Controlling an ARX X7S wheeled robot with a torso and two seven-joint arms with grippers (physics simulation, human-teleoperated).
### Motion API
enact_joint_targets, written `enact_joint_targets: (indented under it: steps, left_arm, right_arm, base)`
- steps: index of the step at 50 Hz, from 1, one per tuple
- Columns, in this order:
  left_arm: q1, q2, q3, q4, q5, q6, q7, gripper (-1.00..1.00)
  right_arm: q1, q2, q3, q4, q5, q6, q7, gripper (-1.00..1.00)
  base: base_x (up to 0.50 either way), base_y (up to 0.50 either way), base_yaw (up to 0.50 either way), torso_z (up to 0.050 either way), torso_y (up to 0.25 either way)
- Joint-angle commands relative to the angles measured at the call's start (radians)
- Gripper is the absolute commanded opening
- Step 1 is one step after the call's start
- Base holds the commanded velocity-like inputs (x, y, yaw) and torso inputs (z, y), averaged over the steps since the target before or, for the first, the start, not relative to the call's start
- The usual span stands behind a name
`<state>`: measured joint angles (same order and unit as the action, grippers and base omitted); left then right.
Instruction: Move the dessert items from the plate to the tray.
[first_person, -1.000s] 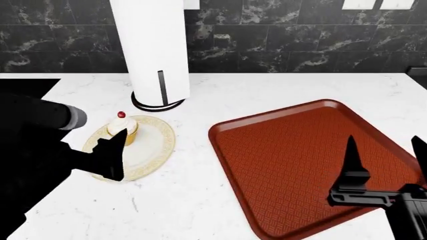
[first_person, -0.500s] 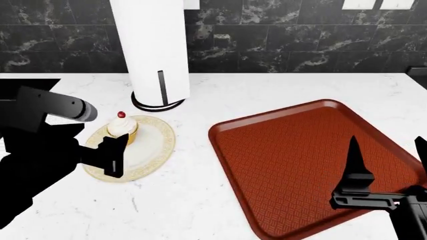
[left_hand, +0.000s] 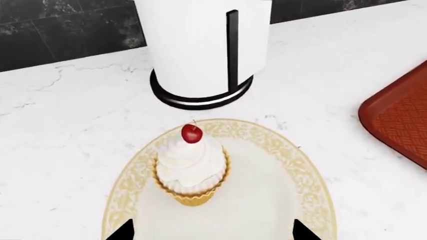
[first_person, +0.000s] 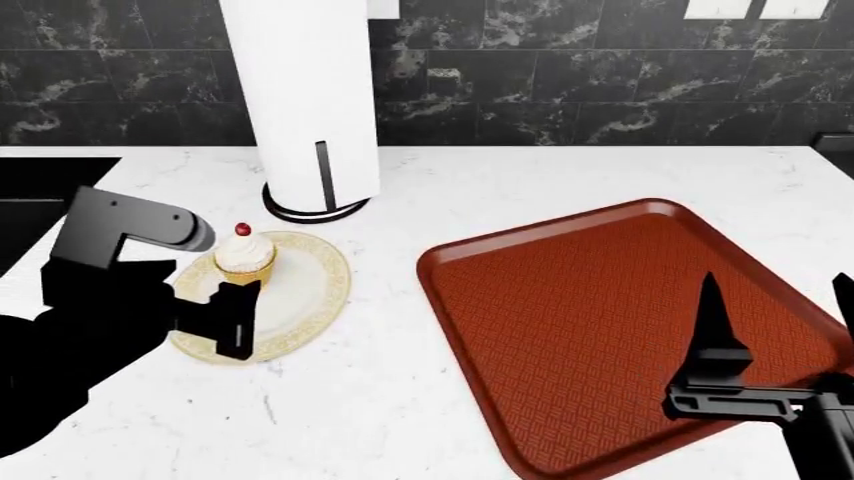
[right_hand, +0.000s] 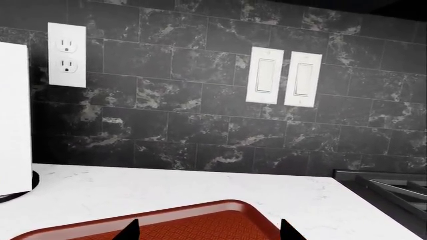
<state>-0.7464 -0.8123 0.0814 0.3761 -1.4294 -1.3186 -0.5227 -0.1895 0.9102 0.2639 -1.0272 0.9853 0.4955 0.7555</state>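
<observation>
The cupcake (first_person: 246, 255) with white frosting, a red cherry and a yellow wrapper stands on a white plate with a gold rim (first_person: 314, 300); it also shows in the left wrist view (left_hand: 192, 167). My left gripper (first_person: 214, 305) is open at the plate's near side, its fingertips (left_hand: 127, 231) spread wider than the cupcake and short of it. The dark-red tray (first_person: 601, 320) lies to the right and holds nothing. My right gripper (first_person: 777, 290) is open and empty above the tray's right part (right_hand: 180, 225). The layered cake is out of view.
A tall white paper towel roll on a black stand (first_person: 300, 100) is just behind the plate, and shows in the left wrist view (left_hand: 207, 45). A dark opening (first_person: 40, 185) is at the far left. A black marble wall with an outlet (right_hand: 67, 55) and switches (right_hand: 283, 77) is behind.
My left arm has swung in over the counter's left side, and its gripper sits a little nearer the plate. My right gripper has sunk slightly. The cupcake has not moved.
</observation>
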Motion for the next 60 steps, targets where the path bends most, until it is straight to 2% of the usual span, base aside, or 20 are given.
enact_joint_targets:
  steps: [1,32,60]
  left_arm:
    - [-0.016,0.01,0.054,-0.041,0.077,0.017,0.04,1.0]
    - [-0.05,0.05,0.195,-0.185,0.285,0.121,0.151,1.0]
    - [-0.081,0.087,0.264,-0.281,0.373,0.188,0.214,1.0]
  right_arm:
    - [-0.014,0.017,-0.003,0.004,0.001,-0.024,0.009,1.0]
    - [-0.037,0.028,-0.013,0.023,-0.014,-0.064,0.013,1.0]
    - [-0.076,0.039,0.009,0.027,-0.014,-0.095,0.015,1.0]
  base:
    - [0.0,0.0,0.0,0.0,0.0]
    - [0.0,0.0,0.0,0.0,0.0]
    - [0.0,0.0,0.0,0.0,0.0]
